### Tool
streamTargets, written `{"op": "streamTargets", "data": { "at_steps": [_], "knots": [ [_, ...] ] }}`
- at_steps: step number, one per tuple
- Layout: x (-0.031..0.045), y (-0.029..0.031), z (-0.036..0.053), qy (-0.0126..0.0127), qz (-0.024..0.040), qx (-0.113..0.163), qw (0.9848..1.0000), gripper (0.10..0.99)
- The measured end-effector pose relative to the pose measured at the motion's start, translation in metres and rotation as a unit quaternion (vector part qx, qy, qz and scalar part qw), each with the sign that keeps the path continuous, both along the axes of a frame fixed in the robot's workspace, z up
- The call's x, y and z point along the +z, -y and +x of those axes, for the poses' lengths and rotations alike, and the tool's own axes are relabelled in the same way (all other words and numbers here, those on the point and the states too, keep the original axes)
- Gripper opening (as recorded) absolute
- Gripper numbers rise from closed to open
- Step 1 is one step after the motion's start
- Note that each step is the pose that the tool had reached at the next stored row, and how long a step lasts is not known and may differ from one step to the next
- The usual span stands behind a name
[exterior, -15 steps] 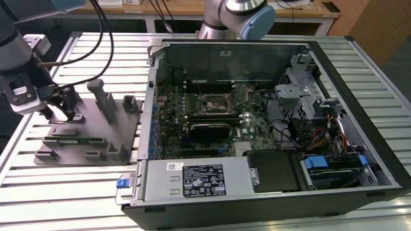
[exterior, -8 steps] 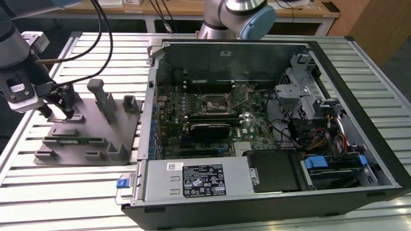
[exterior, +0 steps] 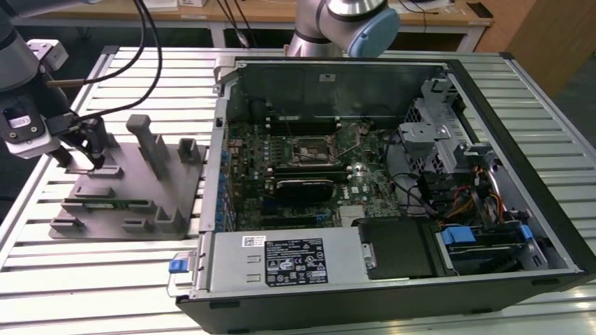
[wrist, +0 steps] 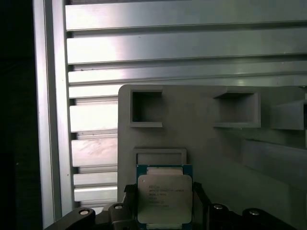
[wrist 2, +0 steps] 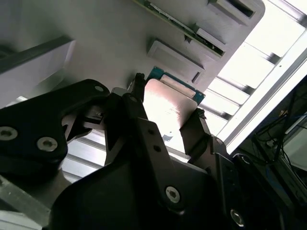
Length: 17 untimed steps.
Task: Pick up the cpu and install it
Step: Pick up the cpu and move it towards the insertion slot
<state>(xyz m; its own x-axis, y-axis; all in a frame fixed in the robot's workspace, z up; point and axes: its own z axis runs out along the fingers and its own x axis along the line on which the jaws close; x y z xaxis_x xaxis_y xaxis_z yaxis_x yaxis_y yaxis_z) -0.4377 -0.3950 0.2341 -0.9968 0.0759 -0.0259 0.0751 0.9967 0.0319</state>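
Here, closest to us in the first wrist view, the cpu lies flat, with its shiny silver top facing up at the camera and a blue-green rim round it. It looks almost square, so we cannot pick out a long side. Its edges run straight with the edges of the grey plate under it. The gripper has its two black fingers pressed on two opposite sides of the cpu, so the hand is just as wide open as the cpu. We cannot tell if the cpu is lifted or resting on the plate. Just past the cpu is a small frame on the plate, and past that are two box pockets. In the exterior view the plate sits on a silver slatted table, at the exterior view's left of an open computer case. Inside the case is the socket, well apart from the gripper.
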Motion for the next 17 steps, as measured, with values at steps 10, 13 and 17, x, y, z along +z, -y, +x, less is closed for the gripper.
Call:
{"op": "streamTargets", "data": {
  "at_steps": [10,13,17],
  "knots": [
    [0.0115,0.0,0.0,0.0,0.0,0.0,1.0,0.545],
    [0.0152,0.0,0.0,0.0,0.0,0.0,1.0,0.545],
    [0.0203,0.0,0.0,0.0,0.0,0.0,1.0,0.545]
  ]
}}
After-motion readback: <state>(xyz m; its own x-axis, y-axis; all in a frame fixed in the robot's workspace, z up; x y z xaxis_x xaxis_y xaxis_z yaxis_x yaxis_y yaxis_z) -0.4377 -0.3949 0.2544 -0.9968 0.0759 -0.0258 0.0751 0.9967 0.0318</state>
